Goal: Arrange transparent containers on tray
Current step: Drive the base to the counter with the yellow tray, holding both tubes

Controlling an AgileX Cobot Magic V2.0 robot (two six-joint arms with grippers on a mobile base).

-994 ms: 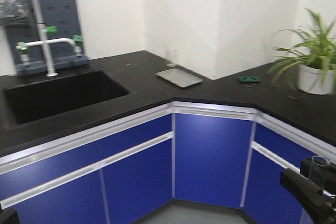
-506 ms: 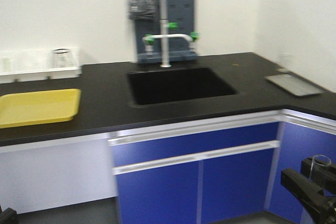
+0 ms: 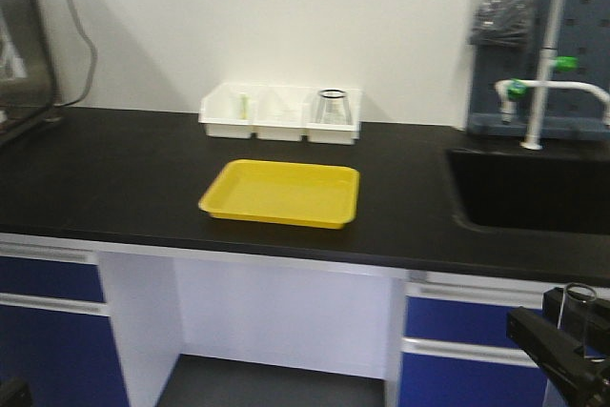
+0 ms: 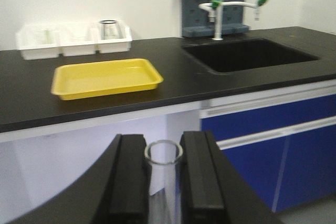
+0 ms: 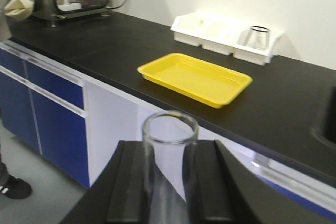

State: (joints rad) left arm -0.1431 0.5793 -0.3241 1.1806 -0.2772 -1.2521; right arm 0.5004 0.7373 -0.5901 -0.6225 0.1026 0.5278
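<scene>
Holding one glass tube per arm, both short of the bench (image 3: pixel 114 178).
Your left gripper (image 4: pixel 163 141) jaws pinch the left tube (image 4: pixel 163 182) upright, rim up; right gripper (image 5: pixel 169 145) jaws pinch the right tube (image 5: pixel 168 171) likewise. Yellow tray (image 3: pixel 282 193) lies on the bench, well apart from both, w/ white bins (image 3: pixel 279 113) just behind it.

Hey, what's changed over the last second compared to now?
The view swung left along the counter: the sink slid from the left of the front view to its right edge, and the yellow tray came in, now centred. Unchanged: the right pincer stays shut on its glass tube.
</scene>
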